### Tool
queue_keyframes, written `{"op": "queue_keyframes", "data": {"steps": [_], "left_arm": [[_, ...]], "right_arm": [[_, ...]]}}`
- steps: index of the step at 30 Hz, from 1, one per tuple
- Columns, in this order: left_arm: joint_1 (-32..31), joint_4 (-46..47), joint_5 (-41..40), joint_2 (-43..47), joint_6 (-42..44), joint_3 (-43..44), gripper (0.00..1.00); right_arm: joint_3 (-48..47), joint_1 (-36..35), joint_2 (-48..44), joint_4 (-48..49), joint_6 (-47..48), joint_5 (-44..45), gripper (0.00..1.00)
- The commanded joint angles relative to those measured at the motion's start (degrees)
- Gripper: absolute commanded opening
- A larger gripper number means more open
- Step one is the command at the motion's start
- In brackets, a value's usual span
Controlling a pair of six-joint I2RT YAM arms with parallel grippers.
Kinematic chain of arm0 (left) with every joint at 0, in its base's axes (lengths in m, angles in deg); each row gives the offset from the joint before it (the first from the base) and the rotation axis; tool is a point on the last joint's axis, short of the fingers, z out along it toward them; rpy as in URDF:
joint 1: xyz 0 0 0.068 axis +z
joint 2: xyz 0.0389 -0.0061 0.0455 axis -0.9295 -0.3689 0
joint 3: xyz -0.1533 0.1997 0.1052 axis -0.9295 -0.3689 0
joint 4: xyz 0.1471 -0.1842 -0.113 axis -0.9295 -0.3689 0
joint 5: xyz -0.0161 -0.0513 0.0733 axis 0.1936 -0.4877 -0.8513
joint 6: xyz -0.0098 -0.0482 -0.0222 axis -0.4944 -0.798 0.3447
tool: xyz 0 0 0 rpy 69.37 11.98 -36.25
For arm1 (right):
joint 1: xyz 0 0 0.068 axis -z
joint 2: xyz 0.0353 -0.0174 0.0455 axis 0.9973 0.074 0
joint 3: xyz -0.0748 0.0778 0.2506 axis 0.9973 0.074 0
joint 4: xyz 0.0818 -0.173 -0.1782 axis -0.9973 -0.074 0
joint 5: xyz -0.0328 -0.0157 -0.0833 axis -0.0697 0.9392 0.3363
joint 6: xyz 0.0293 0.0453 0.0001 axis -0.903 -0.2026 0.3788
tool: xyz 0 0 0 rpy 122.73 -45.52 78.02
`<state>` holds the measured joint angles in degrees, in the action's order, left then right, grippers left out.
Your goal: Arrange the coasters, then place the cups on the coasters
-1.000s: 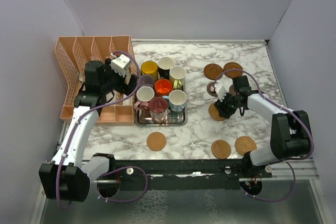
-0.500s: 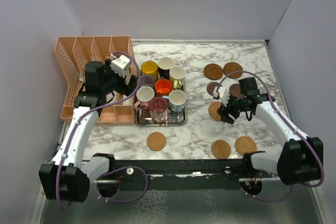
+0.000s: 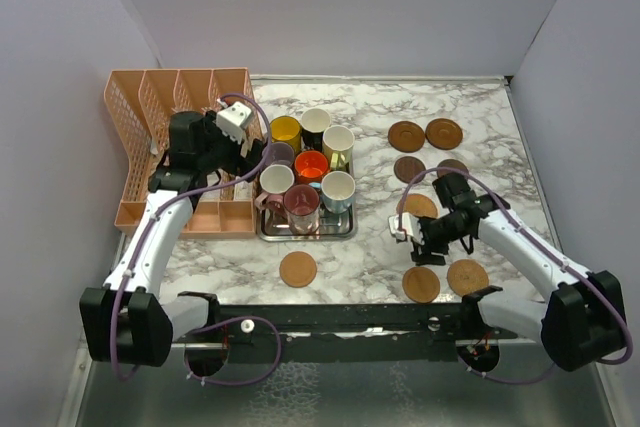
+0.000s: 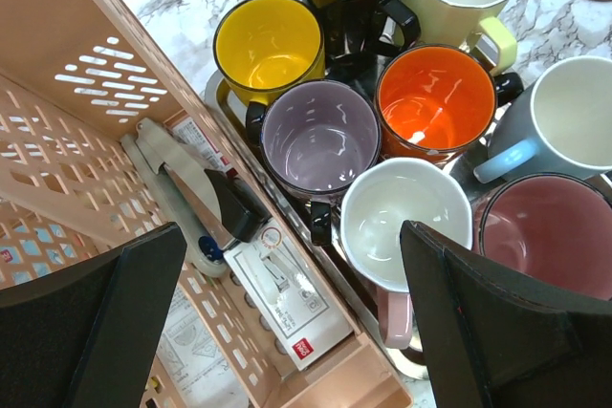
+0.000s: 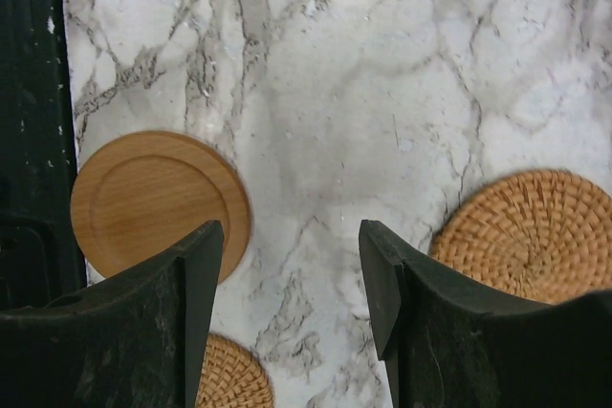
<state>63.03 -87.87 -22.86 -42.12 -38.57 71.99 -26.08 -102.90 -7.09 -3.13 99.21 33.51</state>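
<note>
8 coasters (image 3: pixel 406 134) lie flat on the marble desk (image 3: pixel 370 237), none under a cup. 4 dark brown ones sit in a block at far right. 1 tan one lies just nearer, partly hidden by the right arm. 2 lie side by side at the near right edge, and 1 lies alone in front of the tray (image 3: pixel 305 232). 8 cups (image 3: pixel 311 165) stand upright, packed together on that steel tray: yellow, black and cream at the back, purple, orange, pink-white, maroon and light blue nearer. The right gripper (image 5: pixel 287 236) is spread with nothing between its fingers. It is over bare marble, with a smooth wooden coaster (image 5: pixel 158 203) on one side and a woven coaster (image 5: pixel 531 226) on the other. The left gripper (image 4: pixel 292 236) is spread wide and empty, over the right side of the peach mesh organizer beside the purple and pink-white cups.
</note>
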Motion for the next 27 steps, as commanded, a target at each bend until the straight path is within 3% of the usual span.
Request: {"op": "queue_keyframes", "data": {"steps": [1, 12, 21, 27], "left_arm": [[0.14, 1.76, -2.01, -1.54, 0.13, 2.46, 0.99], [0.23, 2.56, -4.19, -5.08, 1.12, 2.51, 0.99], [0.22, 2.48, -4.54, -5.36, 1.92, 1.62, 0.99], [0.2, 2.52, -3.91, -5.85, 1.68, 2.02, 0.99]], "right_arm": [[0.24, -4.28, 1.6, -0.29, 3.39, -0.04, 0.58], [-1.98, -11.37, 8.89, -3.81, 11.93, 9.92, 0.54], [1.15, -14.27, 8.96, 3.21, 9.73, 11.54, 0.53], [2.15, -14.38, 9.44, 5.65, 7.43, 13.2, 0.45]]}}
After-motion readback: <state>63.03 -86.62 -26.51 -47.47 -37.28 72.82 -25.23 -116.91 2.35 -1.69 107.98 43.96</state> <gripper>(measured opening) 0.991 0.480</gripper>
